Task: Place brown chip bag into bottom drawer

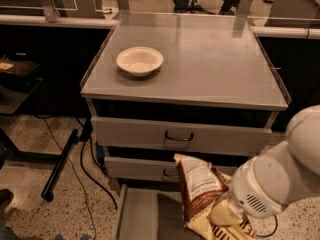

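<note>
Above the bottom drawer (137, 211), the brown chip bag (200, 189) hangs at the gripper (224, 211), whose grasp I cannot tell, and could fall outside if dropped this far right.

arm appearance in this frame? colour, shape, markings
Arm is white, built of fat rounded housings; the wrist housing has a small dark slotted vent. No cables or lettering show on it. Gripper sits lower right by the bag, largely hidden.
</note>
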`<state>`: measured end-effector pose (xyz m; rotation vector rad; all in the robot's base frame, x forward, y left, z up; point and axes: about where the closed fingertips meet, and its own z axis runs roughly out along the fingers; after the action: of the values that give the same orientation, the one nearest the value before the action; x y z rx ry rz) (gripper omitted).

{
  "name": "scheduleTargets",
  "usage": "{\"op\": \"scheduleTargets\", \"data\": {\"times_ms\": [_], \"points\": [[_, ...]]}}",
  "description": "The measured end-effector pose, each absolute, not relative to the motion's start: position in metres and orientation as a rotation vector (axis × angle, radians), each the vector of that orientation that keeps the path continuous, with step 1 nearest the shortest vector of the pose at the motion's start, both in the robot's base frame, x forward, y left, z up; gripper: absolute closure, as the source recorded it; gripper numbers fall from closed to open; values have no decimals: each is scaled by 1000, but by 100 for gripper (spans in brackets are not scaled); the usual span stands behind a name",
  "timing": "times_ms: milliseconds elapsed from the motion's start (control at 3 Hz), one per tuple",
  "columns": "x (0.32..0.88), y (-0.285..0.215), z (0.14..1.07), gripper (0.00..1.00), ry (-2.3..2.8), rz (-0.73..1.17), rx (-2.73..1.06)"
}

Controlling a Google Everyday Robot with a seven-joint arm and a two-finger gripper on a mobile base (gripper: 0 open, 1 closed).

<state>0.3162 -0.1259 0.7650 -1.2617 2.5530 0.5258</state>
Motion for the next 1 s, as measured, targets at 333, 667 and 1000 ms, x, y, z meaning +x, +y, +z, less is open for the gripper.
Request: {"op": "scheduleTargets", "data": {"times_ms": [333, 667, 1000], "points": [[303, -102, 697, 100, 2632, 661, -1295], [296, -89, 648, 100, 2704, 754, -1266], [295, -87, 639, 100, 2717, 776, -1258]]}}
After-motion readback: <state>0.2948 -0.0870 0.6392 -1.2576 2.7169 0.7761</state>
